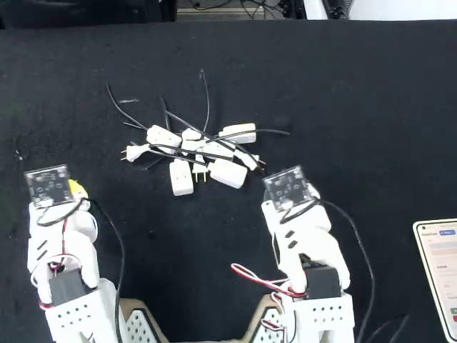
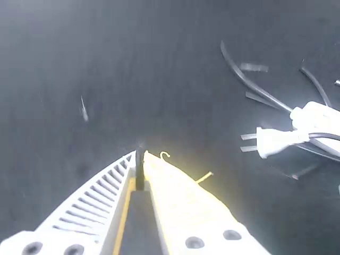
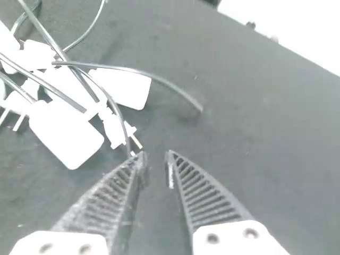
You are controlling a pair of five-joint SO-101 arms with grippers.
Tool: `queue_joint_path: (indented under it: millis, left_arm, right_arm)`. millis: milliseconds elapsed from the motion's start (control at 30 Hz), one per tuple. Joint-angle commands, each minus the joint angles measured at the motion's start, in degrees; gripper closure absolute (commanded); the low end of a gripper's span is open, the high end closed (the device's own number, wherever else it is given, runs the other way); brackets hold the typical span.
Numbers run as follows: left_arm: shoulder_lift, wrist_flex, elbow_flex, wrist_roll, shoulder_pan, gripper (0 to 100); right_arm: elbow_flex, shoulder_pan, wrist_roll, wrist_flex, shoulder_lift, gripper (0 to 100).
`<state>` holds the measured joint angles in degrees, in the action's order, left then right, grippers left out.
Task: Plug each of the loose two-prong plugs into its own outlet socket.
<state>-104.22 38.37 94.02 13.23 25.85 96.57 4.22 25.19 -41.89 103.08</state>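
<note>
A tangle of white two-prong plugs, white outlet sockets (image 1: pixel 228 173) and thin black cords lies on the black table (image 1: pixel 357 107) at mid-left. One plug (image 1: pixel 136 151) (image 2: pixel 273 142) sticks out of the pile's left end, prongs outward. My left gripper (image 2: pixel 141 156) is shut and empty, hovering over bare cloth well left of that plug. My right gripper (image 3: pixel 155 161) is open by a narrow gap, just off the pile's right side. One fingertip (image 3: pixel 139 159) sits next to the prongs of a small plug (image 3: pixel 118 130). Beside it lie two flat sockets (image 3: pixel 66 135) (image 3: pixel 123 88).
The left arm (image 1: pixel 53 214) and right arm (image 1: pixel 303 243) stand at the near edge. A phone-like screen (image 1: pixel 439 271) lies at the right edge. Loose black cords (image 1: pixel 206 96) trail from the pile toward the back.
</note>
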Motion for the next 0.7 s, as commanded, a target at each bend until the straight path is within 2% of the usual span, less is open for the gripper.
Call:
queue_joint_path:
  millis: [0,100,300,500,667]
  left_arm:
    - [-0.44,-3.52,-1.80,2.29,-1.10,96]
    - [-0.35,-2.29,-8.22,-2.20,-0.75,95]
    - [-0.26,8.88,-28.35,-11.25,3.12,79]
    - [-0.09,14.86,-40.31,-9.23,2.95,84]
    - [4.84,17.05,-38.37,-9.14,1.98,84]
  right_arm:
    - [-8.48,-1.85,1.05,2.37,5.41,93.0]
    - [-19.91,-4.66,-2.02,-0.70,5.32,92.8]
    - [-45.49,-5.01,-2.73,-8.97,4.97,92.8]
    - [-67.47,-5.27,-2.73,-13.98,-1.63,92.8]
    - [-84.62,-5.10,-3.78,-24.44,-19.74,92.8]
